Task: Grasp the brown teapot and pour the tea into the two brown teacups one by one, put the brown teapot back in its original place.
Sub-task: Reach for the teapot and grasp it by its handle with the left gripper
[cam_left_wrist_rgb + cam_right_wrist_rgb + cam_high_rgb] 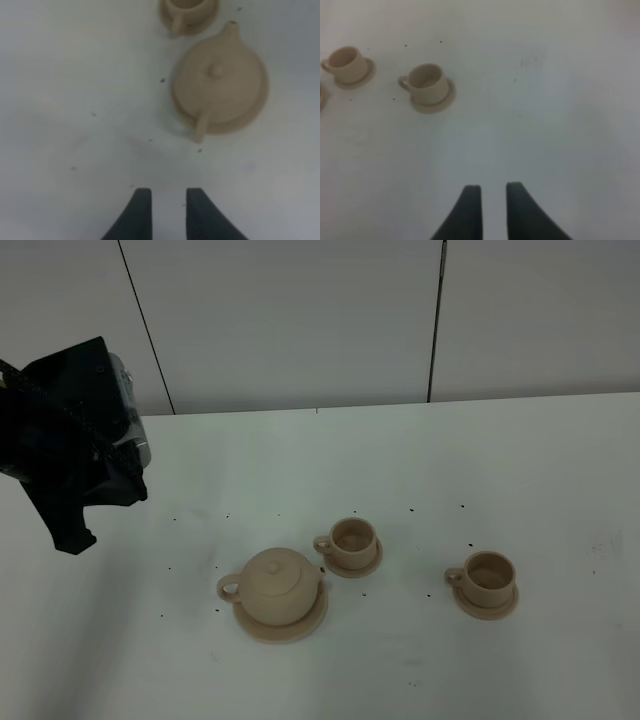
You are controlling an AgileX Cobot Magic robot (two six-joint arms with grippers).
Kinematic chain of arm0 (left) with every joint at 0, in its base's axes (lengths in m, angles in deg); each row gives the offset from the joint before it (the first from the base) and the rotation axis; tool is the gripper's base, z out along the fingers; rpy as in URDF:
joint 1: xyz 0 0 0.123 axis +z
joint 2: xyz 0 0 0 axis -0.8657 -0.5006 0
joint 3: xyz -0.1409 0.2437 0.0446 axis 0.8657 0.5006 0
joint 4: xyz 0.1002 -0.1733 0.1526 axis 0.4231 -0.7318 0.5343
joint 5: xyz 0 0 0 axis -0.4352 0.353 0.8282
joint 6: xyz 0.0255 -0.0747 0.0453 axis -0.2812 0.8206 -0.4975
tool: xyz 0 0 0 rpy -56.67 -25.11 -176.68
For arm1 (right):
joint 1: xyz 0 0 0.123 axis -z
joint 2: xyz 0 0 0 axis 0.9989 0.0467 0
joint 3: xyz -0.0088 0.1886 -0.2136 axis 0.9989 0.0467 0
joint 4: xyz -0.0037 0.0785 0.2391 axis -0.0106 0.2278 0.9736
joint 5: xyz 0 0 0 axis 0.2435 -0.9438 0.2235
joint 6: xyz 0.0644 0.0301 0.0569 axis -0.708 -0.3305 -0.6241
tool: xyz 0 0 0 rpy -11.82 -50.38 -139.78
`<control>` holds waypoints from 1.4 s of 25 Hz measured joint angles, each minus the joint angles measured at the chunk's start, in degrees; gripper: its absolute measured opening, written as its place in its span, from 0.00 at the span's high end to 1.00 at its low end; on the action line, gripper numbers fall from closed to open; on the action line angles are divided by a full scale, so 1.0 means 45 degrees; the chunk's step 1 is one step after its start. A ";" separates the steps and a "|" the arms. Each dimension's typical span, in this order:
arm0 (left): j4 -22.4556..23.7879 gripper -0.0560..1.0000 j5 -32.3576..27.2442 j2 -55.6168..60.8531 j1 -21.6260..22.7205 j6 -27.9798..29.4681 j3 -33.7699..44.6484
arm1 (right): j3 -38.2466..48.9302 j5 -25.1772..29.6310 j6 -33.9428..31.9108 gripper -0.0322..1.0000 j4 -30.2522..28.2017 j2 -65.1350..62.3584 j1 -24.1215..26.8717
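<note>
The brown teapot (276, 584) sits on its wide saucer, the original place (300, 629), with its lid on and its handle toward the left. The two brown teacups (352, 539) (488, 576) stand on small saucers to its right. In the left wrist view the teapot (220, 85) lies well beyond my left gripper (169, 210), which is open by a narrow gap and holds nothing. My right gripper (494, 210) is also slightly open and empty above bare table, with both teacups (346, 61) (427, 82) far ahead of it.
The white table (480, 460) carries small dark specks around the tea set. My left arm (70, 440) hangs over the table's far left, away from the teapot. A grey panelled wall (300, 320) stands behind. The right arm is outside the exterior high view.
</note>
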 joint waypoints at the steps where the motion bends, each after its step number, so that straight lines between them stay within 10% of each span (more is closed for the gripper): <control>1: -0.0088 0.72 -0.0121 -0.0257 0.0000 0.0013 0.0000 | 0.0000 0.0000 0.0000 0.85 0.0000 0.0000 0.0000; 25: -0.0601 0.72 -0.0071 -0.1830 0.0000 0.0195 0.0000 | 0.0000 0.0000 0.0000 0.82 0.0000 0.0000 0.0000; 35: 0.1992 0.72 -0.0480 -0.2666 -0.0971 0.1246 -0.0893 | 0.0000 0.0000 0.0000 0.81 0.0000 0.0000 0.0000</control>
